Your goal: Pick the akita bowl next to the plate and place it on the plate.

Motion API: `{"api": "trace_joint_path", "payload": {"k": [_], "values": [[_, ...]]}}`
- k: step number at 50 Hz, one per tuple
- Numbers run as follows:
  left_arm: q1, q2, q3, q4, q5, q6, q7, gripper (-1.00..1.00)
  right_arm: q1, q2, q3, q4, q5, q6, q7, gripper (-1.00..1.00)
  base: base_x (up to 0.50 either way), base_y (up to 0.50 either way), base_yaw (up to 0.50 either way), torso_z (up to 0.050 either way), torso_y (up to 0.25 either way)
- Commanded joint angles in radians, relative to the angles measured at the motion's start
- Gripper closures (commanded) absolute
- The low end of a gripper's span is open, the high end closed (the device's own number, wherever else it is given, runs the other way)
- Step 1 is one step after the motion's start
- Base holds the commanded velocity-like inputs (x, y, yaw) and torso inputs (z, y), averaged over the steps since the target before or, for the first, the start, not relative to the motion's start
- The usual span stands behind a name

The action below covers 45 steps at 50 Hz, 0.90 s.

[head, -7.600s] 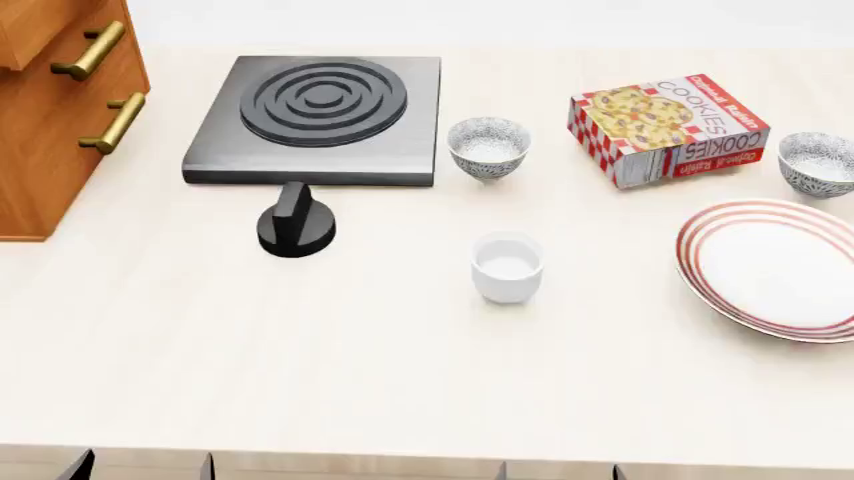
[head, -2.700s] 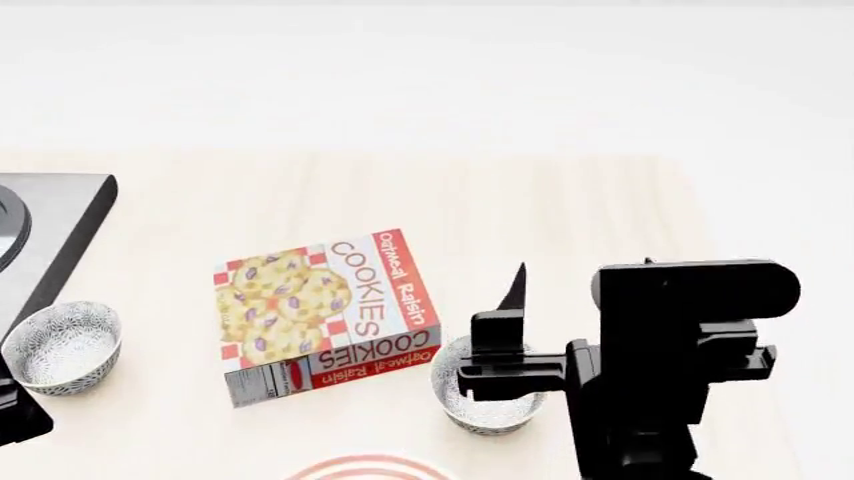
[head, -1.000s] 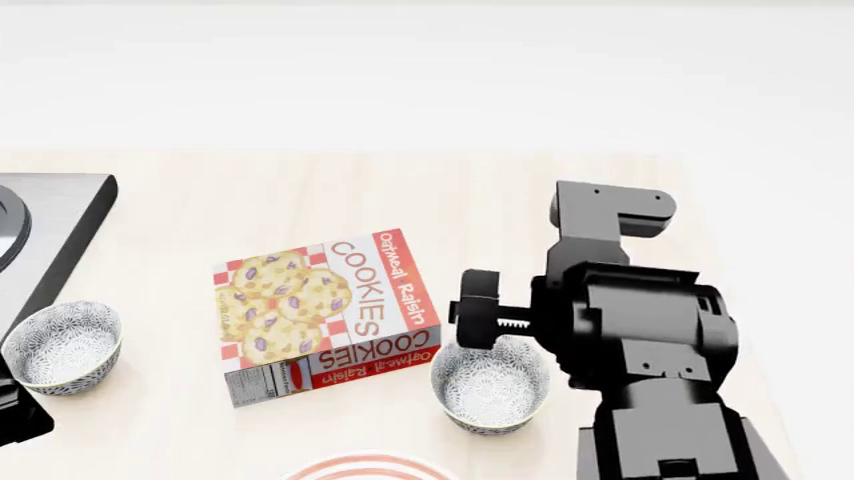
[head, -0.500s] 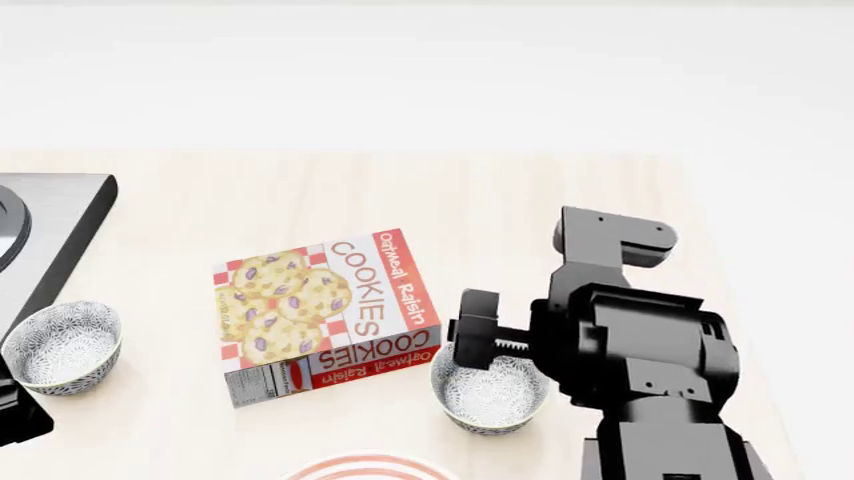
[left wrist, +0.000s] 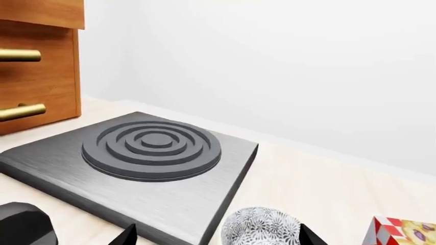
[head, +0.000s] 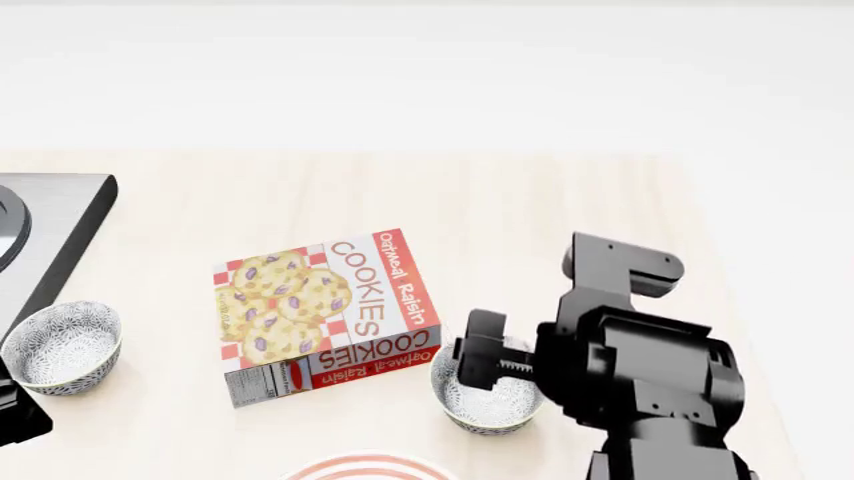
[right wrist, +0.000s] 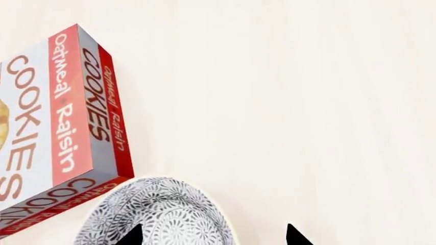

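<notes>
The akita bowl [head: 483, 408], speckled grey and white, stands just right of the cookie box and above the plate [head: 367, 466], of which only the red-ringed rim shows at the head view's bottom edge. My right gripper [head: 483, 368] hangs low over the bowl and hides part of it. In the right wrist view the right gripper [right wrist: 212, 236] is open: one fingertip [right wrist: 132, 236] lies over the bowl [right wrist: 167, 214], the other beyond its rim over bare table. My left gripper [left wrist: 216, 237] is open, with the look-alike bowl [left wrist: 262, 227] in front of it.
The cookie box [head: 327, 315] lies flat, touching or nearly touching the akita bowl. The second speckled bowl [head: 60, 345] sits at the left by the stove plate [head: 47, 225]. In the left wrist view are the stove [left wrist: 150, 163], wooden drawers [left wrist: 34, 66] and a black knob [left wrist: 24, 227].
My right arm has sunk toward the akita bowl over the last second, its gripper now lower and closer over the bowl. The bowl, box and plate have not moved.
</notes>
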State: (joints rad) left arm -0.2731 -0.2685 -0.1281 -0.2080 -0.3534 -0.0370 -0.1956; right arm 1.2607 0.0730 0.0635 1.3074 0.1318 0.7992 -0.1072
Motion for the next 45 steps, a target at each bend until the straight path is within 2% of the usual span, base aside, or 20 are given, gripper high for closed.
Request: {"api": "trace_joint_path", "payload": {"k": [1, 45], "values": [[-0.003, -0.001, 0.003, -0.01, -0.001, 0.009, 0.0, -1.0, -0.015, 0.001, 0.04, 0.0, -0.039, 0.005, -0.009, -1.0, 0.0, 0.0, 0.0, 0.0, 0.0], [0.003, -0.01, 0.015, 0.005, -0.011, 0.003, -0.012, -1.0, -0.027, -0.009, 0.078, 0.001, -0.111, 0.055, -0.057, -1.0, 0.0, 0.0, 0.0, 0.0, 0.0]]}}
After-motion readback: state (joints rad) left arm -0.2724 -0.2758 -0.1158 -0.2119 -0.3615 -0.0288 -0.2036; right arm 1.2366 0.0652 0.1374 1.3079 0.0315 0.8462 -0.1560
